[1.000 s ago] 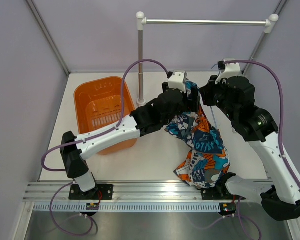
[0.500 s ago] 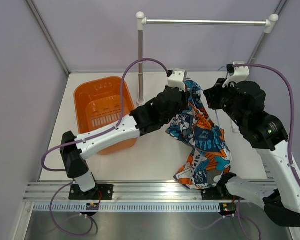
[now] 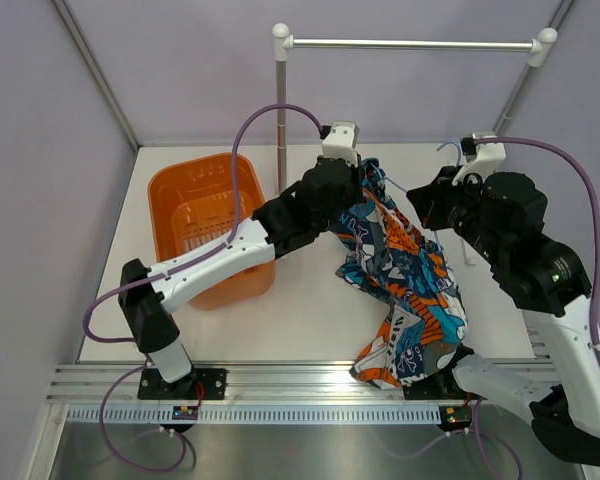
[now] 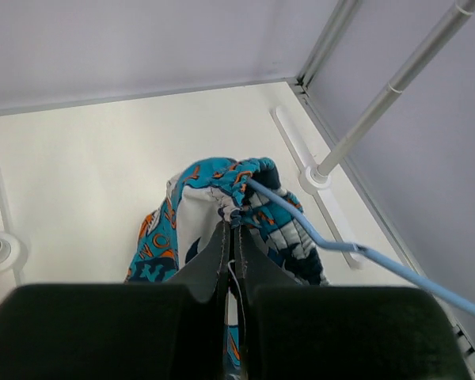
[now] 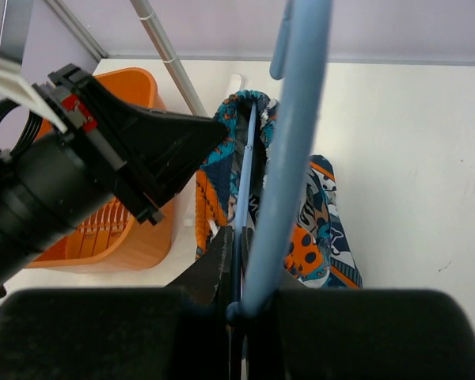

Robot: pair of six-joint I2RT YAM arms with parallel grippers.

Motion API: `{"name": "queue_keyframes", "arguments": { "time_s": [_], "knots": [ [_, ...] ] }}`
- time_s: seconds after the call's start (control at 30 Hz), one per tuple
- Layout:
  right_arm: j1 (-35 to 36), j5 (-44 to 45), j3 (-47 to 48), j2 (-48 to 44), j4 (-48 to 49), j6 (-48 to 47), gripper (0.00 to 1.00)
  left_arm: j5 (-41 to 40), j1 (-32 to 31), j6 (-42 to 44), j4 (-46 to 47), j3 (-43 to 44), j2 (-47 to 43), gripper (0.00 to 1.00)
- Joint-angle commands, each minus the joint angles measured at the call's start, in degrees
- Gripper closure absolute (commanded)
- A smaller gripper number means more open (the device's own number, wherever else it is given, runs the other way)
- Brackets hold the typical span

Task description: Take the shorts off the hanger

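The shorts (image 3: 405, 285), printed in teal, orange, white and dark blue, hang stretched between my two grippers and trail down to the table's near edge. My left gripper (image 3: 363, 178) is shut on a bunched edge of the shorts (image 4: 214, 198); its jaws (image 4: 233, 229) pinch the cloth at the tips. The light-blue wire hanger (image 3: 388, 184) still runs into that bunched edge, and the hanger (image 4: 356, 249) slants off right. My right gripper (image 3: 427, 203) is shut on the hanger (image 5: 297, 142), its jaws (image 5: 244, 241) closed around a thin wire, with the shorts (image 5: 317, 237) below.
An orange basket (image 3: 195, 165) stands at the left, under my left forearm. A silver rail (image 3: 410, 44) with white end caps spans the back on an upright pole (image 3: 280, 120). Walls close in on both sides.
My left gripper has shut on the shorts' edge and pulled back-left. The right arm has drawn the hanger rightward, so the shorts stretch out between them.
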Motion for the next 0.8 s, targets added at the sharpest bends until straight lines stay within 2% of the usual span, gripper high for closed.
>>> {"name": "queue_keyframes", "arguments": {
  "time_s": [0.0,0.37,0.6,0.77],
  "knots": [
    [0.5,-3.5,1.4,-2.7,-3.0,0.8,1.0,-2.9,3.2,1.5,1.9,3.4,1.5,1.0],
    [0.5,-2.2,4.0,-4.2,-4.0,0.8,1.0,0.6,5.8,1.7,-1.0,5.7,6.0,1.0],
    [0.5,1.9,4.4,-3.9,-2.6,-0.1,1.0,4.2,5.7,1.6,-0.1,1.9,4.4,1.0],
    [0.4,4.2,3.5,-2.5,-0.7,-0.6,1.0,9.7,5.7,1.9,0.5,-2.2,1.2,1.0]
  ]
}}
